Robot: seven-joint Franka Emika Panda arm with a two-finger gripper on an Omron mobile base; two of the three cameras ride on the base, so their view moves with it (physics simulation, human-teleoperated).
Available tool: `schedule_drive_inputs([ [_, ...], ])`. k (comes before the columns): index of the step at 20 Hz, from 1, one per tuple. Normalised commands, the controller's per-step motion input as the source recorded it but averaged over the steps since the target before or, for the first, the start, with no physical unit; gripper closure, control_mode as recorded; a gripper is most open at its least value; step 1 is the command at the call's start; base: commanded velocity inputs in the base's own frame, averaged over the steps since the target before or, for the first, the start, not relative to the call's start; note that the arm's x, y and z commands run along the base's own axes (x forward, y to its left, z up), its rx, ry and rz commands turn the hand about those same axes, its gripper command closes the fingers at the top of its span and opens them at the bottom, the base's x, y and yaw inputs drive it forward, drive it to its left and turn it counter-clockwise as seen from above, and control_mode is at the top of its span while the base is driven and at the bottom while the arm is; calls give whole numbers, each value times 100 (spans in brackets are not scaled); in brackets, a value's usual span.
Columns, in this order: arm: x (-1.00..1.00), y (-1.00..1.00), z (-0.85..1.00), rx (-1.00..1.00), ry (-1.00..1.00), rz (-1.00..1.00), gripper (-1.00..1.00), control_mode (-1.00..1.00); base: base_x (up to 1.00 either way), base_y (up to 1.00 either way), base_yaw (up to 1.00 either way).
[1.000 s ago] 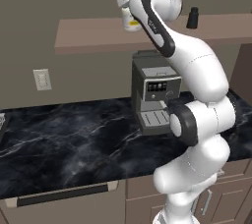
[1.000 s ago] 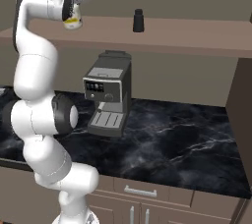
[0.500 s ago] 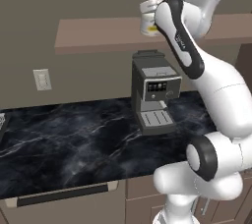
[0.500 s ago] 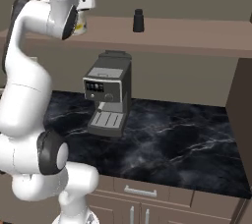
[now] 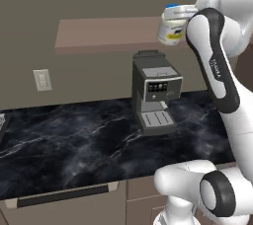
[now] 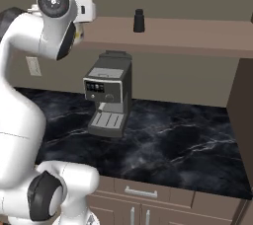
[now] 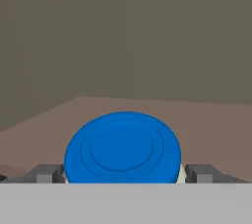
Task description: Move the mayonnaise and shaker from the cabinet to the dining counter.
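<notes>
The mayonnaise (image 5: 171, 27), a white jar with a blue lid (image 7: 123, 148) and a yellowish label, hangs in the air in front of the right part of the tan cabinet shelf (image 5: 108, 34). My gripper (image 5: 174, 13) is shut on it from the front, a finger on each side of the lid in the hand view. The dark shaker (image 6: 139, 20) stands upright on the cabinet shelf (image 6: 188, 34), to the right of my hand and apart from it. The dining counter is out of view.
A grey coffee machine (image 5: 154, 95) stands on the black marble worktop (image 5: 74, 145) under the shelf, below the held jar. A wall outlet (image 5: 42, 79) sits at the left. A tall brown panel (image 6: 244, 120) closes the right end.
My hand has swung to the right along the shelf front, and the jar has travelled with it. The shaker and coffee machine have stayed put.
</notes>
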Motion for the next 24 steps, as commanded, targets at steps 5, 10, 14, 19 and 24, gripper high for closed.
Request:
schedule_drive_inputs([
  [5,-100,-1,15,0,7,0,100,-100,0,0,0],
  [10,-100,0,-1,0,7,0,100,-100,0,0,0],
  [14,-93,3,-47,0,1,5,100,-100,0,0,0],
  [19,-74,8,-67,0,0,10,100,-100,0,0,0],
  [24,-48,10,-48,0,0,10,100,-100,0,0,0],
])
